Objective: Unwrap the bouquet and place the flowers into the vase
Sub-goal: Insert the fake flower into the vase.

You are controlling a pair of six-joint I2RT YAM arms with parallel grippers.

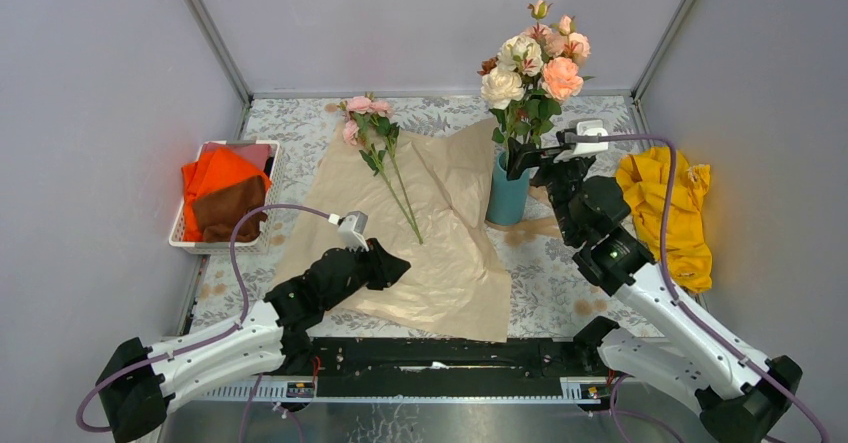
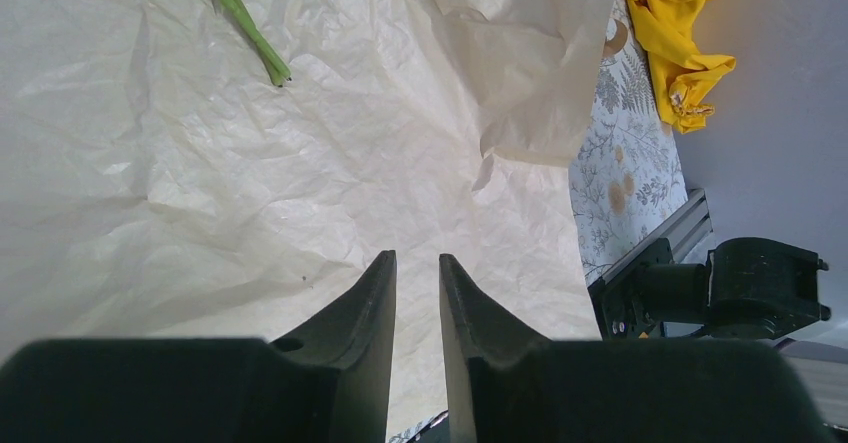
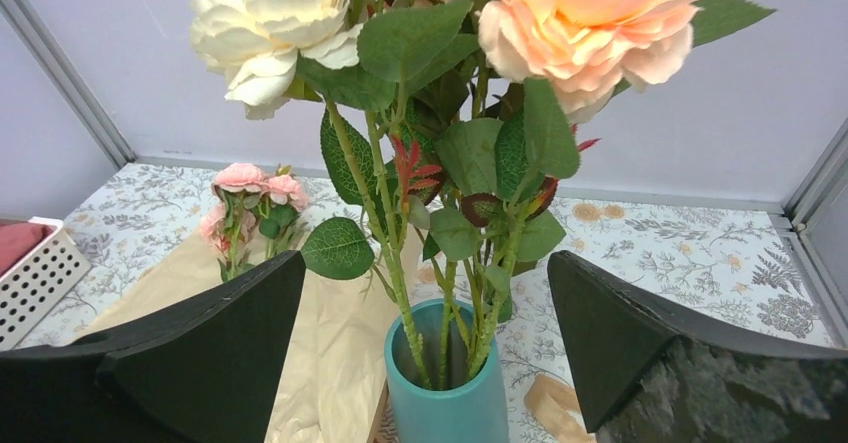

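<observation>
Mostly, the flowers (image 1: 530, 63) stood in the teal vase (image 1: 507, 198), right of centre in the top view, while a few pink roses (image 1: 365, 123) lay on the spread paper (image 1: 450, 253) at centre. The right gripper (image 3: 425, 258) gaped wide on either side of the vase's stems, holding nothing. The left gripper (image 2: 417, 256), jaws barely parted and empty, hung over the paper's lower left.

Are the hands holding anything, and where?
Nothing. The right hand is open either side of the vase; the left hand hovers empty over the paper.
</observation>
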